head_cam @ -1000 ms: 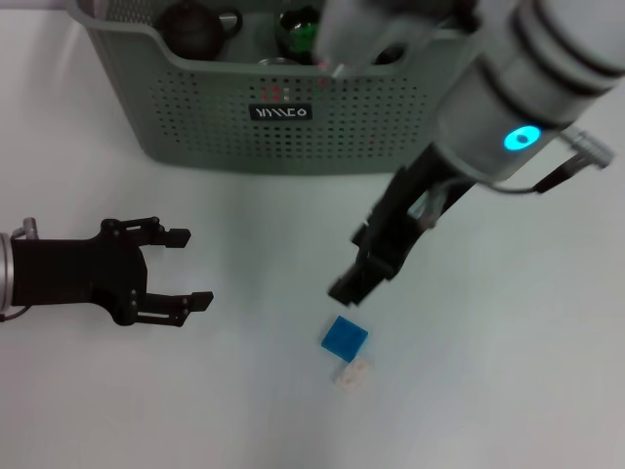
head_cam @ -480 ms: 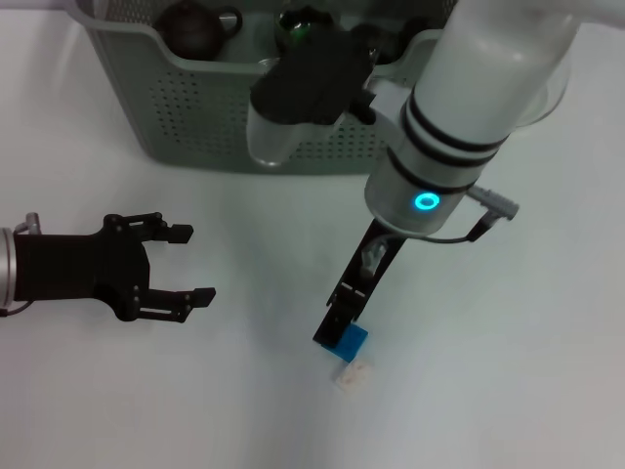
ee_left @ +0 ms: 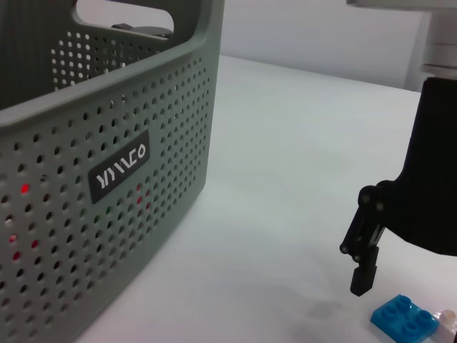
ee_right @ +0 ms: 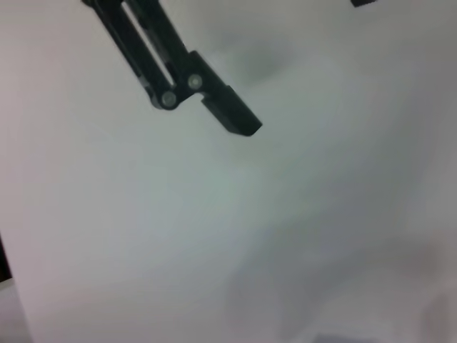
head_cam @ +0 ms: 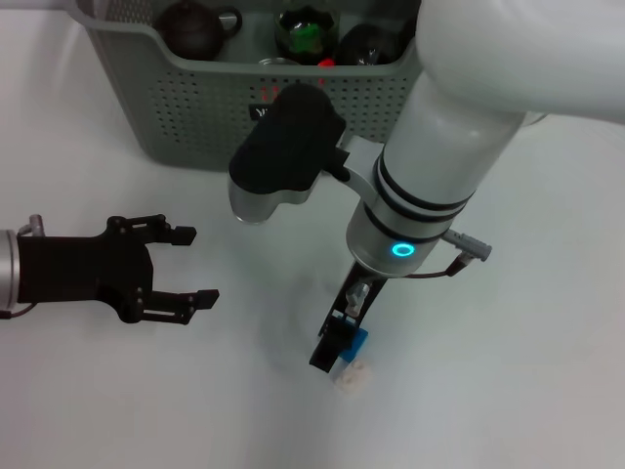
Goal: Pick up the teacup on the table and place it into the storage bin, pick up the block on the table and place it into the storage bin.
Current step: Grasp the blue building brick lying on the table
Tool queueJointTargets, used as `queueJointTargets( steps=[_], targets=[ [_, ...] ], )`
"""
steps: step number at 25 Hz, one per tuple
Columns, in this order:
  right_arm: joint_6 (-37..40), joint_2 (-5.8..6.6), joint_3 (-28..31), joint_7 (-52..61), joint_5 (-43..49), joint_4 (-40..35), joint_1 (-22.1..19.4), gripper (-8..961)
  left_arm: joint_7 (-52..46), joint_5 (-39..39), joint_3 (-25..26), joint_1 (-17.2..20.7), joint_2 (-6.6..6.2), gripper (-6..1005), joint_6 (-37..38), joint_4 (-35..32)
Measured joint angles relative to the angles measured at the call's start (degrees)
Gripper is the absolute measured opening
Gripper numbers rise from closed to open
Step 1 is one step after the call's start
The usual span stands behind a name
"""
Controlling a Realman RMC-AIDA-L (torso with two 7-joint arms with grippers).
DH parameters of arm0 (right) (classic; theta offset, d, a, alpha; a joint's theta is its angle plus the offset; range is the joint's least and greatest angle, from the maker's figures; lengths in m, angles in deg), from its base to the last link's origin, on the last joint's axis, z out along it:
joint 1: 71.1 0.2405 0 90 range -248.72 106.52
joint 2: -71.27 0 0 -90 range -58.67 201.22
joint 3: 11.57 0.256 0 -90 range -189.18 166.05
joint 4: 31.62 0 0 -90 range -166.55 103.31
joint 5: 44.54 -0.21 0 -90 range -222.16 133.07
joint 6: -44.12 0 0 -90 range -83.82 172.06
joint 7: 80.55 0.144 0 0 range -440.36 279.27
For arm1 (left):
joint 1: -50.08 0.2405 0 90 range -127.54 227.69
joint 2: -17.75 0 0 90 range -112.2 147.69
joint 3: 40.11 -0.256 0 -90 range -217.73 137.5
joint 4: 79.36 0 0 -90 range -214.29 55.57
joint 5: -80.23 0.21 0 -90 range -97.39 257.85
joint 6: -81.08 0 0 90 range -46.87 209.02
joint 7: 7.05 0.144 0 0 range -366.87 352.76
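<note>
Looking down in the head view: the right gripper (head_cam: 337,344) is low over the table (head_cam: 547,332), near its front edge, fingers pointing down. The blue block (head_cam: 355,338) lies on the table right at the fingertips, partly covered by a dark finger (head_cam: 326,349). Whether the block sits between the jaws or just beside them cannot be told here, nor how wide they stand. A small pale piece (head_cam: 353,372) touches the block's near side. The bin (head_cam: 195,107) stands at the table's far edge, dark teaware inside. The left gripper (head_cam: 186,265) hovers over the left part of the table, jaws spread, nothing between them, well apart from block and bin.

Left wrist view: the bin's (ee_left: 107,186) perforated wall with its black label fills one side. Farther off, one right-arm finger (ee_left: 363,275) hangs tip-down just above the table, just beside the block (ee_left: 403,319) but not touching it. The second finger is hidden.

Right wrist view: one black finger (ee_right: 232,114) and, at the top edge, the tip of the other show over bare table (ee_right: 143,236). The block is out of this view.
</note>
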Motion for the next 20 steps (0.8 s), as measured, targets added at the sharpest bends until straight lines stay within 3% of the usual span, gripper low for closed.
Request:
queueJointTargets(
  steps=[13,18,20],
  targets=[
    [-2.1,-0.03,-1.7,0.6,0.9,0.1,0.1,890,0.0,0.0,0.0,0.1,0.06,874,0.0,0.0],
    [-2.7,-0.05,-2.1,0.4,1.0,1.1,0.2,832,0.0,0.0,0.0,0.1,0.05,874,-0.1,0.0],
    [-3.0,-0.1,-2.2,0.4,1.0,1.7,0.4,709,0.0,0.0,0.0,0.0,0.03,874,-0.1,0.0]
  ],
)
